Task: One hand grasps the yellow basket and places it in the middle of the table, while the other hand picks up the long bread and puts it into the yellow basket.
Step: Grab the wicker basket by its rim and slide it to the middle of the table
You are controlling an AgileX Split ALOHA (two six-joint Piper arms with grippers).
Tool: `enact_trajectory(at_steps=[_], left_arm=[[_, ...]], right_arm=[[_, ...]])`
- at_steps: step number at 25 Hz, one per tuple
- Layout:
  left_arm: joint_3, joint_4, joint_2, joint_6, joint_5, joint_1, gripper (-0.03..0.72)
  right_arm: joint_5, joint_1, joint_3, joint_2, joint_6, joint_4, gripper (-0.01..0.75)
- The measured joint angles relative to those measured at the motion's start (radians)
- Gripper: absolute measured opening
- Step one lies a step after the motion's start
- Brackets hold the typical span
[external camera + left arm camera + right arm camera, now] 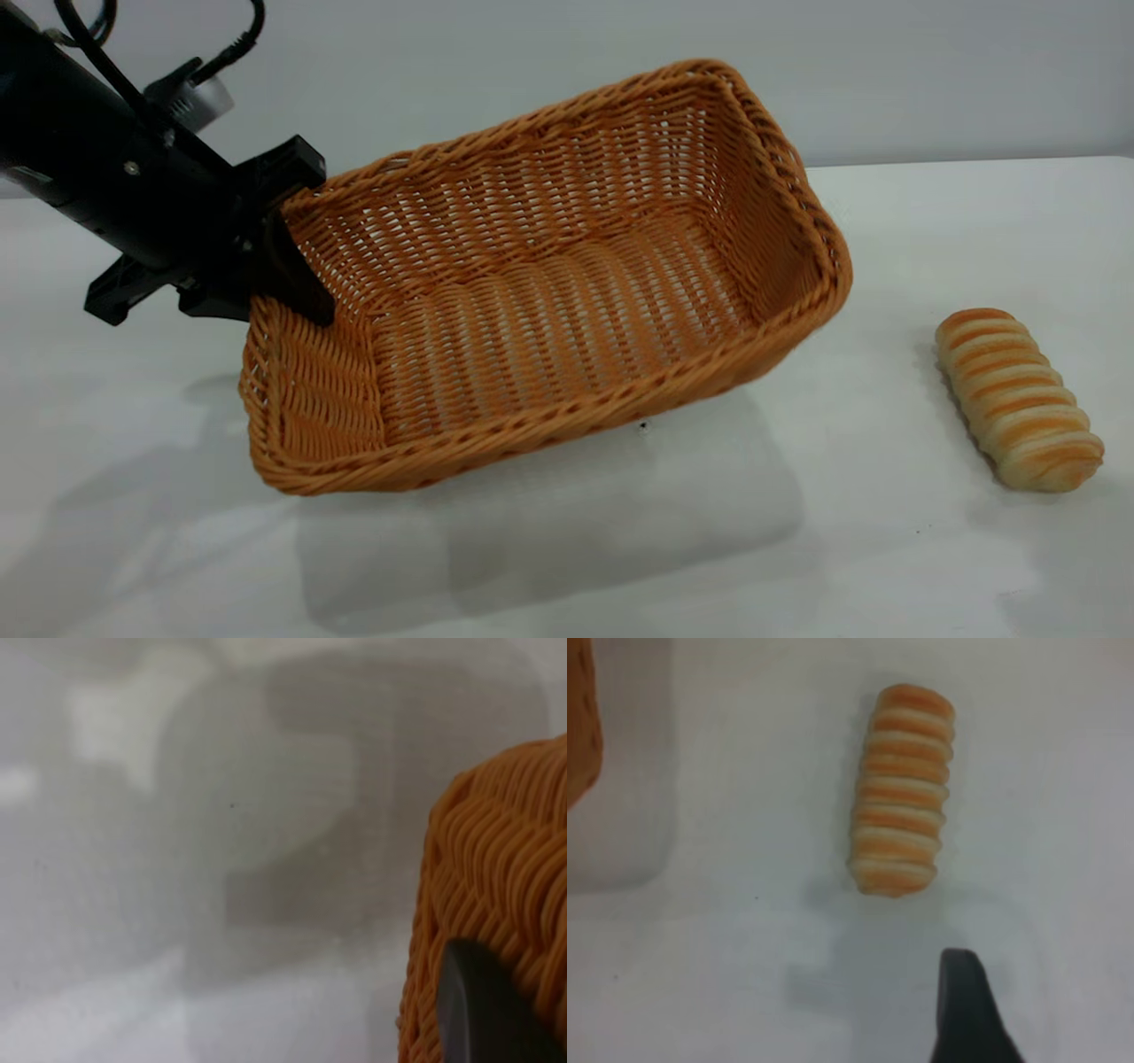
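Note:
The yellow basket (549,424), an orange-tan wicker tray, hangs tilted above the table (930,549) left of centre, with its right end raised and its shadow beneath it. My left gripper (276,266) is shut on the basket's left short wall, one finger inside it. The left wrist view shows the weave (505,859) close up behind a black finger (483,1010). The long bread (1019,400), striped side up, lies on the table at the right, apart from the basket. It also shows in the right wrist view (904,793). My right gripper (970,1019) hovers above the table just short of the bread's near end.
The white tabletop runs wide all round the basket and bread, with a few tiny dark specks (643,426). A grey wall stands behind the table's far edge. A corner of the basket (580,726) shows at the edge of the right wrist view.

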Motion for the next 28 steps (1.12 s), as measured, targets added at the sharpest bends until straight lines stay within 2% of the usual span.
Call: enact_trajectory(at_steps=[6,21,23,24,28], left_arm=[[-0.054,0.08,0.074,0.006,0.028,0.0,0.112],[-0.135,0.074,0.203,0.099,0.038,0.0,0.12],[-0.135,0.068,0.204,0.1,0.037,0.0,0.166],[-0.135,0.065,0.207,0.1,0.037,0.0,0.213],[-0.135,0.064,0.209,0.101,0.053,0.0,0.451]], right_arm=[[0.003,0.0,0.0,0.0,0.0,0.0,0.484],[0.002,0.0,0.0,0.0,0.0,-0.001,0.484],[0.001,0.0,0.0,0.0,0.0,-0.001,0.484],[0.001,0.0,0.0,0.0,0.0,-0.001,0.484],[-0.001,0.0,0.0,0.001,0.0,-0.001,0.484]])
